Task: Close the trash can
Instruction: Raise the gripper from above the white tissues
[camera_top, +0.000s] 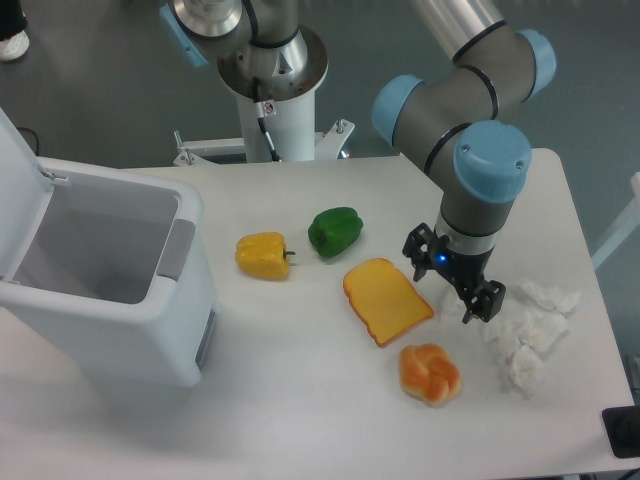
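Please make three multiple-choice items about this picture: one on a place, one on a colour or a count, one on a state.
1. Where is the trash can?
A. left side of the table
B. right side
C. under the table

2. What colour is the pepper nearer the arm?
A. red
B. green
C. orange

3. What is the state of the trash can lid?
A. shut
B. missing
C. raised open

Answers:
1 A, it stands at the table's left edge.
2 B, the yellow pepper lies farther left.
3 C, the inside shows.
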